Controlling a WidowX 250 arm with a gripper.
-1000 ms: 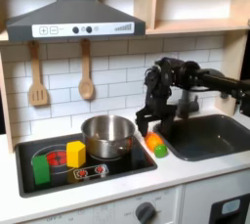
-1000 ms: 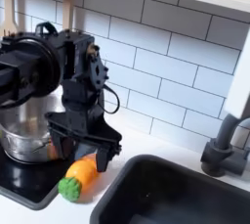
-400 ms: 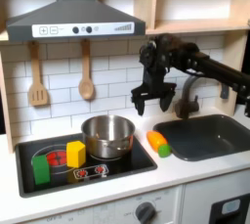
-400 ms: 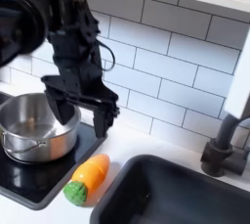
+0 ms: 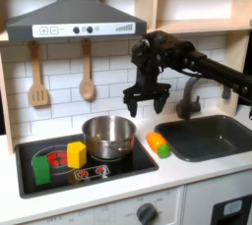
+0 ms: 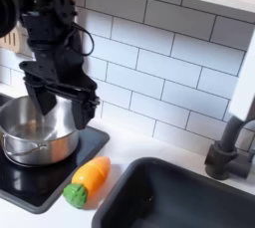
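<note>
My gripper (image 5: 147, 102) hangs open in the air with nothing between its fingers, above the right rim of a steel pot (image 5: 108, 136) on the black stovetop (image 5: 118, 168). In the second exterior view the gripper (image 6: 60, 105) is over the pot (image 6: 32, 132), fingers pointing down. An orange toy carrot with a green end (image 5: 157, 143) lies on the white counter between stovetop and sink, below and to the first exterior view's right of the gripper. The carrot (image 6: 87, 181) lies free, apart from the fingers.
A yellow block (image 5: 76, 154) and a green block (image 5: 41, 170) stand on the stovetop left of the pot. The sink (image 5: 212, 136) with a dark faucet (image 5: 189, 96) is at the right. Two wooden utensils (image 5: 38, 76) hang on the tiled wall under the range hood (image 5: 74, 18).
The gripper has risen from the carrot on the counter and swung toward the first exterior view's left, over the pot. The carrot stays on the counter.
</note>
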